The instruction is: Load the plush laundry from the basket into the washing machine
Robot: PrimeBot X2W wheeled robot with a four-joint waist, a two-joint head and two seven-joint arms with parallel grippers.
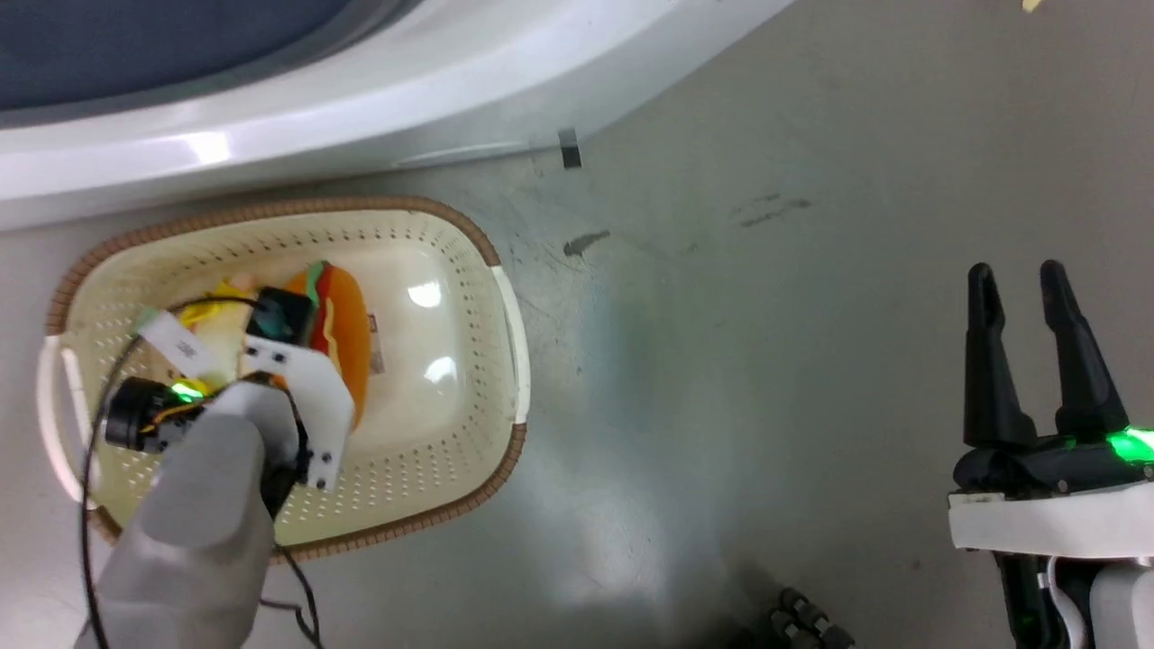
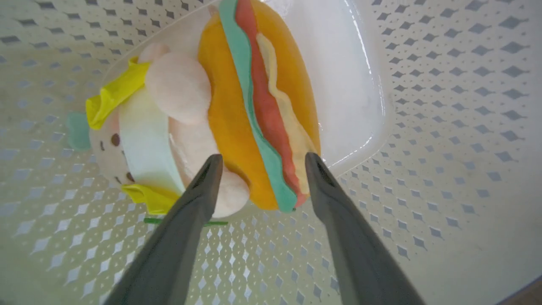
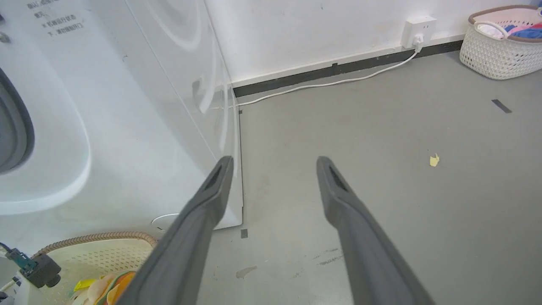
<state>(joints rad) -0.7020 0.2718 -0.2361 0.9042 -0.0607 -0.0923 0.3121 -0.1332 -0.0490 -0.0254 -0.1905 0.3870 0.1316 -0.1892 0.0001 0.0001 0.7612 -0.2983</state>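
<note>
Head view: the basket (image 1: 433,451) sits lower left of frame on grey floor (image 1: 721,361), just below the washing machine (image 1: 361,108), whose white front curves across the top left. Inside it, left of ctr, lies the plush laundry (image 2: 237,106): orange burger w/ green, red & cream layers. A beige-pink doll w/ yellow trim is joined on the burger's left in the left wrist view. A paper label (image 1: 374,351) on the basket's floor pokes out just right of the burger in head view.

Down in the basket, the left gripper (image 2: 263,159) has its fingers spread apart. In the left wrist view, one tip is at the doll/burger seam and the other at the burger's right edge, either side of its lower end. It's not clamped on the plush, and I can't tell if the tips touch fabric.

At lower right of head view, well apart from the basket, the right gripper (image 1: 1016,270) has its fingers parted over the floor.

Right wrist view:
- Machine's side panel at left.
- wall socket (image 3: 417,29) toward upper right, w/ white cable (image 3: 330,82) running along the skirting.
- 2nd basket (image 3: 499,59) w/ coloured clothes, top right corner.
- Small yellow scrap (image 3: 434,160) on the floor, right of ctr.

A black tape mark (image 1: 569,149) sits by the machine's base, top ctr of head view.
</note>
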